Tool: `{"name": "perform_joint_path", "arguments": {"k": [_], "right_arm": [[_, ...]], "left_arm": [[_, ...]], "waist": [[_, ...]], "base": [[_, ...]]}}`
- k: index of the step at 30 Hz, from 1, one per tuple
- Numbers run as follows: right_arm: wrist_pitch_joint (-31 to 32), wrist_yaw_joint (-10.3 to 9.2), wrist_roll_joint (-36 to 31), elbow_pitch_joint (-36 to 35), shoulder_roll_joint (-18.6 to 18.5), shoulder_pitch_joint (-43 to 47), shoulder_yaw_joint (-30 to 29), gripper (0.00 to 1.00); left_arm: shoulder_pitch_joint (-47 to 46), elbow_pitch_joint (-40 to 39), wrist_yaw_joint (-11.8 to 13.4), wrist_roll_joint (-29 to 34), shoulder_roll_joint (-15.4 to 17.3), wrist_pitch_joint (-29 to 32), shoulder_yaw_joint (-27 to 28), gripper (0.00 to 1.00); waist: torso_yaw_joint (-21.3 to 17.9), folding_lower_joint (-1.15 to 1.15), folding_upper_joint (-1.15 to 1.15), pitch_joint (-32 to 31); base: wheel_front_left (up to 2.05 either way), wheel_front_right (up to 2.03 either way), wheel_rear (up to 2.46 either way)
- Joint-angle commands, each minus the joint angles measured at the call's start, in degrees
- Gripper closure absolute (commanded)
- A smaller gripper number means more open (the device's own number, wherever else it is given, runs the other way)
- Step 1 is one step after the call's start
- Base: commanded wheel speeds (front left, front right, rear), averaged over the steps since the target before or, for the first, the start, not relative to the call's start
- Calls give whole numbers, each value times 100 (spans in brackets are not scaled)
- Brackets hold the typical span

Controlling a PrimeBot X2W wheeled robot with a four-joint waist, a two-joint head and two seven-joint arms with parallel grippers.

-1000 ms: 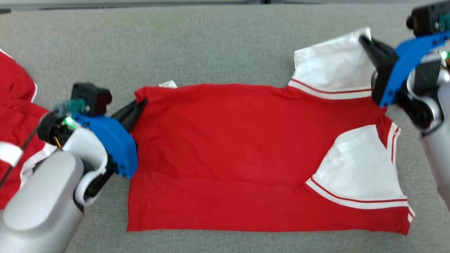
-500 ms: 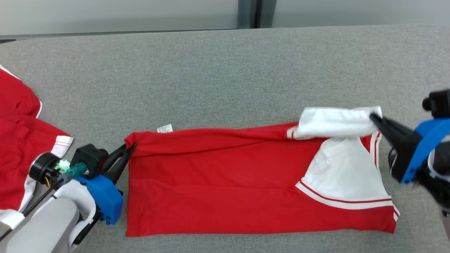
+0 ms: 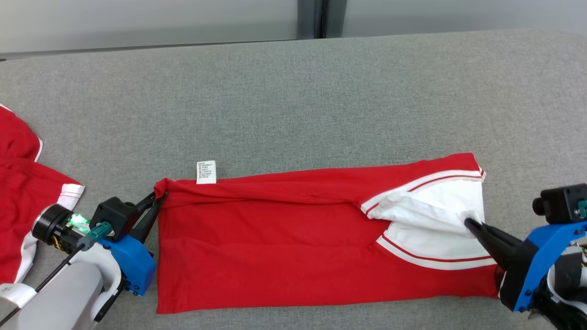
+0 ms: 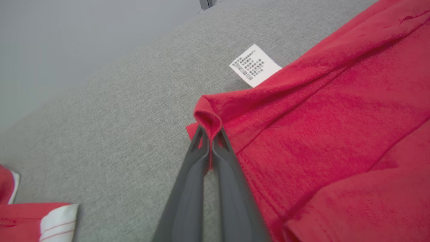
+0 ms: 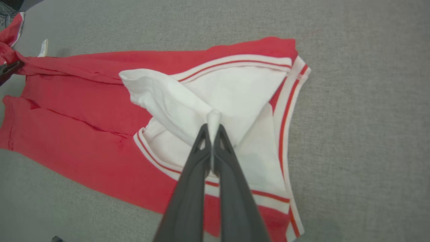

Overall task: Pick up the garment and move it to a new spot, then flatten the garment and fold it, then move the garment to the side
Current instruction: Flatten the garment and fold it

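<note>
The garment (image 3: pixel 275 238) is a red shirt with white, red-striped sleeves, lying along the near part of the grey table. Its far long edge is folded toward me. My left gripper (image 3: pixel 158 198) is shut on the garment's red left corner (image 4: pixel 206 117), just below the white care label (image 3: pixel 206 172). At the right end my right gripper (image 3: pixel 468 223) is shut on the white sleeve (image 5: pixel 174 97), which it holds over the other white sleeve (image 5: pixel 248 84). In the right wrist view the pinched white cloth stands up between the fingertips (image 5: pixel 212 129).
Another red and white garment (image 3: pixel 23 183) lies at the table's left edge, close beside my left arm. The grey table (image 3: pixel 293 101) stretches behind the shirt. A pale wall with a dark upright (image 3: pixel 312 18) runs along the back.
Both grippers have drawn the garment's far edge toward me, so the shirt now lies folded as a narrower band. The white sleeve came down over the other. The head camera shifted too.
</note>
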Motion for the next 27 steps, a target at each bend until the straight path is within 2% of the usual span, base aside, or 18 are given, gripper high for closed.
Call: {"name": "perform_joint_path", "arguments": {"k": [1, 2, 3, 4, 6, 10, 14, 17, 19, 27], "right_arm": [[73, 0, -68, -58, 74, 147, -70, 100], [121, 0, -88, -80, 119, 223, -85, 97], [170, 0, -101, -92, 155, 291, -109, 61], [239, 0, -110, -98, 191, 365, -131, 4], [311, 0, -143, -92, 229, 444, -162, 0], [390, 0, -355, -152, 362, 667, -342, 0], [226, 0, -446, -201, 555, 862, -533, 0], [-5, 0, -596, -206, 665, 888, -731, 0], [-126, 0, -728, -130, 736, 864, -866, 0], [-367, 0, -1268, 520, 1067, 362, -1287, 0]], "left_arm": [[53, 56, 81, -52, -37, -65, 32, 0], [104, 92, 115, -121, -75, -100, 86, 0], [164, 109, 153, -197, -120, -128, 158, 0], [226, 113, 207, -273, -155, -164, 233, 0], [301, 111, 263, -371, -200, -201, 329, 0], [643, -32, 475, -730, -385, -276, 780, 0], [1108, -629, 774, -905, -693, -289, 1619, 0], [1509, -1118, 916, -708, -924, -291, 2227, 0], [1731, -1318, 924, -527, -1095, -291, 2503, 0], [2029, -1442, 899, 122, -1593, -293, 3116, 0]], "waist": [[-7, 0, 0, -38], [-8, 0, 0, -61], [-9, 0, 0, -93], [-10, 0, 0, -126], [-6, 0, 0, -168], [34, 0, 0, -337], [114, 0, 0, -541], [183, 0, 0, -681], [226, 0, 0, -760], [356, 0, 0, -947]], "base": [[0, 0, 0], [0, 0, 0], [0, 0, 0], [0, 0, 0], [0, 0, 0], [0, 0, 0], [0, 0, 0], [0, 0, 0], [0, 0, 0], [0, 0, 0]]}}
